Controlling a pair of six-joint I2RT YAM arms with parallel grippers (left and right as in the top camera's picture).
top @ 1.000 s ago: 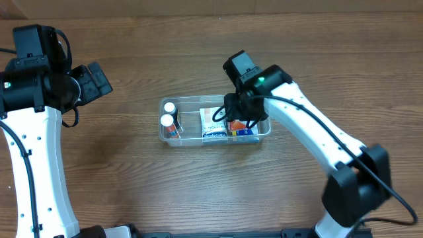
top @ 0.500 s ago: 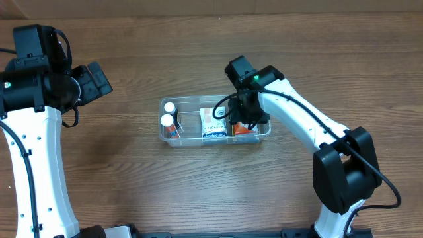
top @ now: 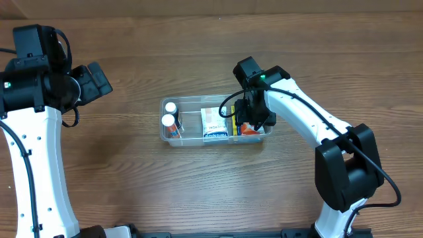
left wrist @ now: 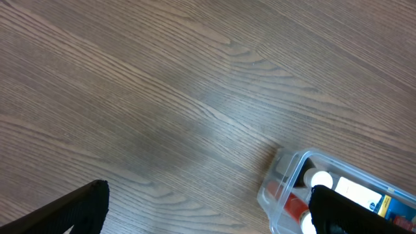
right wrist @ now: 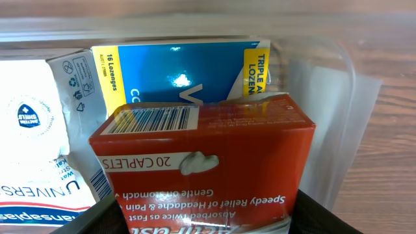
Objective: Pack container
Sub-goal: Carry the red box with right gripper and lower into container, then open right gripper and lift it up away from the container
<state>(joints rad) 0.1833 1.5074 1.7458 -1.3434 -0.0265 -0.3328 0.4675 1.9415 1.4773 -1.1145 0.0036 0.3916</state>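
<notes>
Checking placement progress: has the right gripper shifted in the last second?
Yes. In the overhead view the right gripper, holding a red carton, has lowered into the clear plastic bin, at the end away from the white-capped bottles.

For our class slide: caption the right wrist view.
Red cardboard caplet box beside blue lozenge box inside clear plastic bin.

Cut off at the bottom of the right wrist view: lower part of the red box [right wrist: 201, 162], most of the right pincer [right wrist: 205, 224]. Clipped at the left wrist view's corner: container [left wrist: 274, 195]. Too small to read overhead: labels on the bottles [top: 168, 121].
</notes>
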